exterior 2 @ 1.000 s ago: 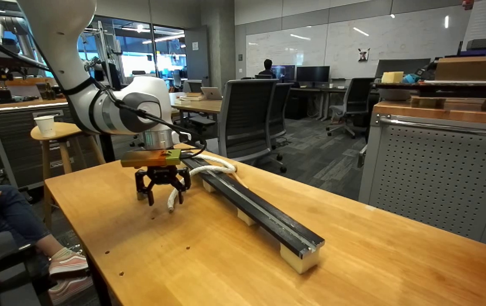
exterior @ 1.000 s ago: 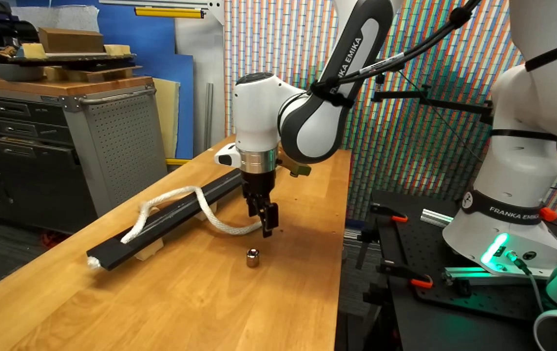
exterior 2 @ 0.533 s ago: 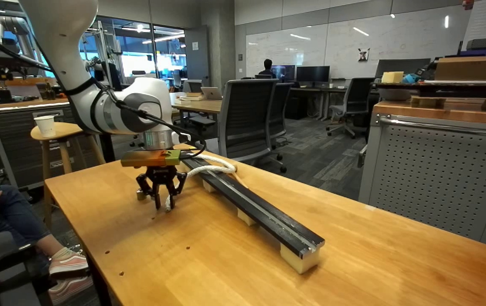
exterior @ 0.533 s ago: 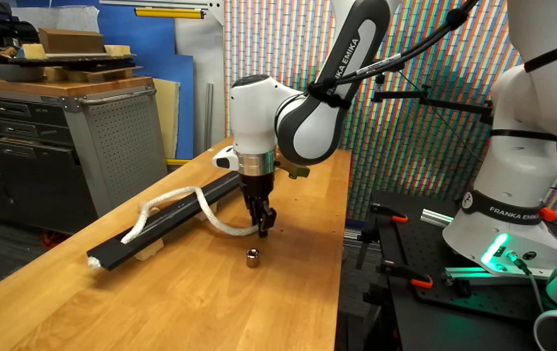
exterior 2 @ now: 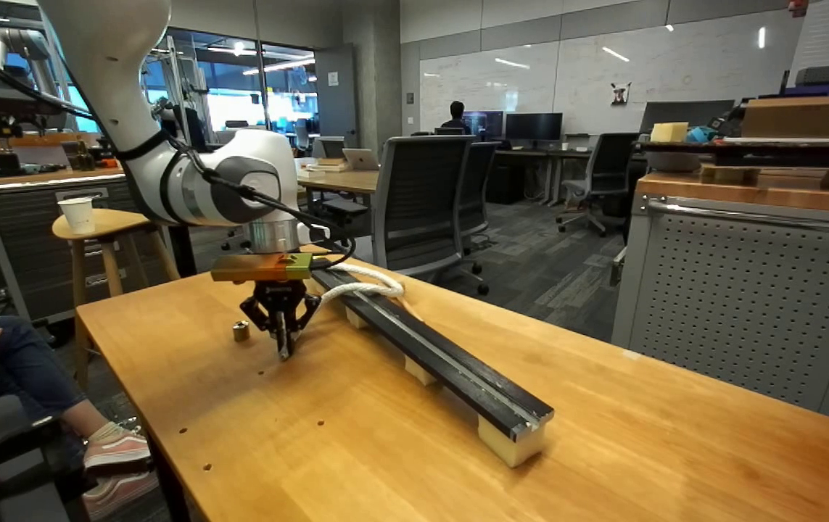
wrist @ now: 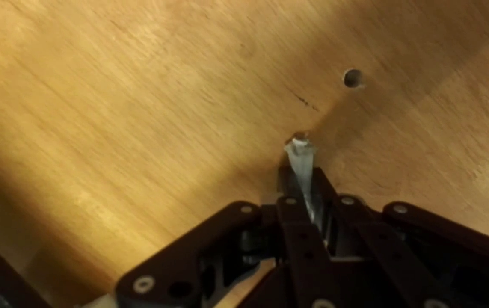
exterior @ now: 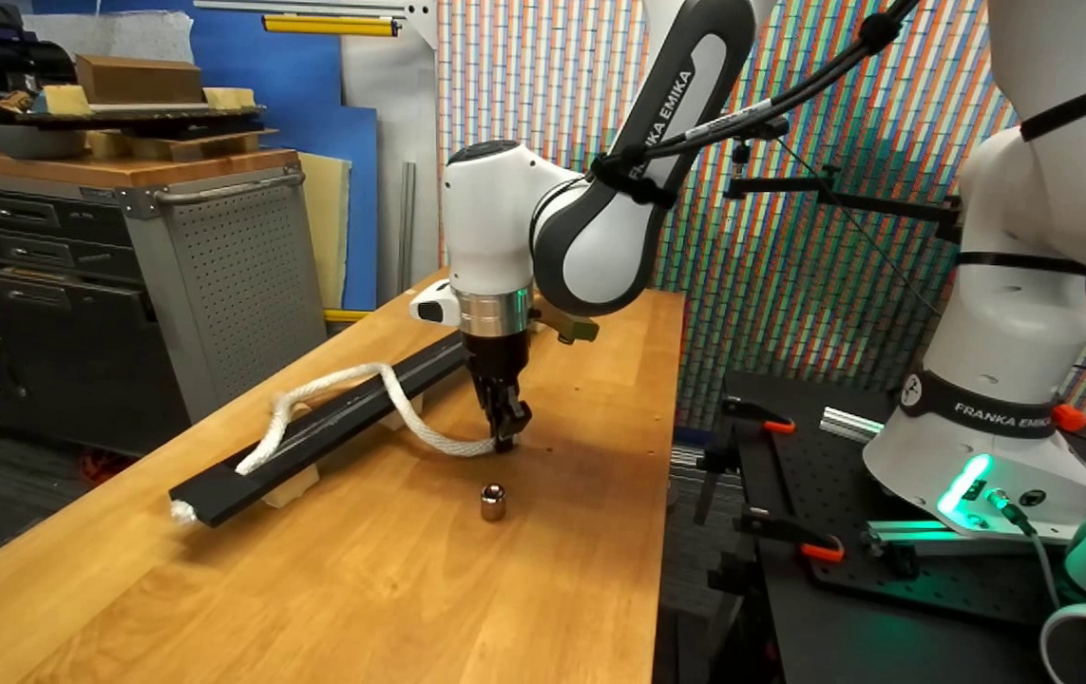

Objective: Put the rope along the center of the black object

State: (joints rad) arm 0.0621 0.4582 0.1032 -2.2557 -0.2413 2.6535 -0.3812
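the tool [exterior 2: 284,352] pinches the rope [exterior: 394,388] by one end, low at the counter [exterior: 390,589]!

what a grip here — fingers [wrist: 324,188] pressed together, the rope's tip poking out between them in the wrist view; whether they touch the counter, i cannot tell. follow the rope back: it curves from the tool to the black bar [exterior 2: 432,346], crosses over it, swings out past the edge away from the tool, then drops onto the top again towards one end — a loose loop straying off the groove. the bar itself sits propped on pale blocks [exterior 2: 512,438]. and near the tool, a small metal cylinder [exterior 2: 241,331] stands on the counter, apart from both rope and bar.
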